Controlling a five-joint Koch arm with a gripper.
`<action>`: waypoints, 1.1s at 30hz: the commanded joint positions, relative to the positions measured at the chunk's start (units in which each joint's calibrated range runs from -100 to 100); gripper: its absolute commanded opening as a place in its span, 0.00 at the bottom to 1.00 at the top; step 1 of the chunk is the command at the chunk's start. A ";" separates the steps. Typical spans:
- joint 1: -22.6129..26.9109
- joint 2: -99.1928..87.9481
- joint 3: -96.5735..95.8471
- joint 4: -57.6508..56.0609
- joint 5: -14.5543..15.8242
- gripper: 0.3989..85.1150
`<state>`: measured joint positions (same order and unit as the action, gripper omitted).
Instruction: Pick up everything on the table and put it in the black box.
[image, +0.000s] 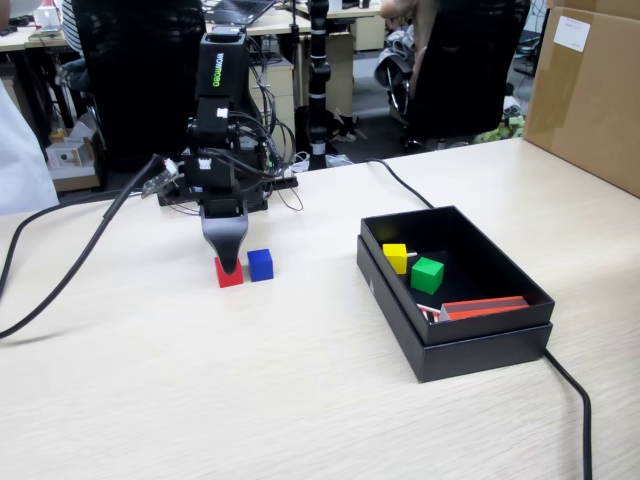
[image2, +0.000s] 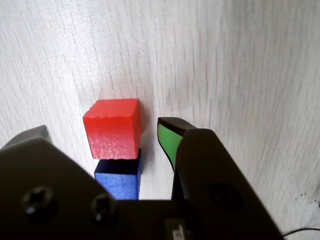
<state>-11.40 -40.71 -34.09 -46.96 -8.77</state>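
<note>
On the pale wood table (image: 300, 400) a red cube (image: 226, 277) (image2: 112, 127) and a blue cube (image: 260, 264) (image2: 120, 179) stand close together. My gripper (image: 230, 262) (image2: 102, 130) is lowered over the red cube and is open. Its jaws stand either side of the cube with a gap on each side, and the right finger (image2: 169, 137) shows a green pad. The black box (image: 470, 355) sits to the right in the fixed view. A yellow cube (image: 395, 257) and a green cube (image: 427, 274) lie inside it.
A flat red-orange strip (image: 485, 307) lies in the box's near end. A big brown carton (image: 590, 90) stands at the back right. Black cables (image: 60, 275) cross the table on the left, and another cable (image: 575, 395) runs past the box's right side.
</note>
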 joint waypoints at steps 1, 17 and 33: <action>-0.54 2.10 3.99 2.94 -0.68 0.44; -1.56 0.61 16.78 3.98 -2.88 0.16; 22.91 13.69 58.94 -9.93 7.18 0.16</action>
<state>10.48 -27.38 19.85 -55.87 -2.66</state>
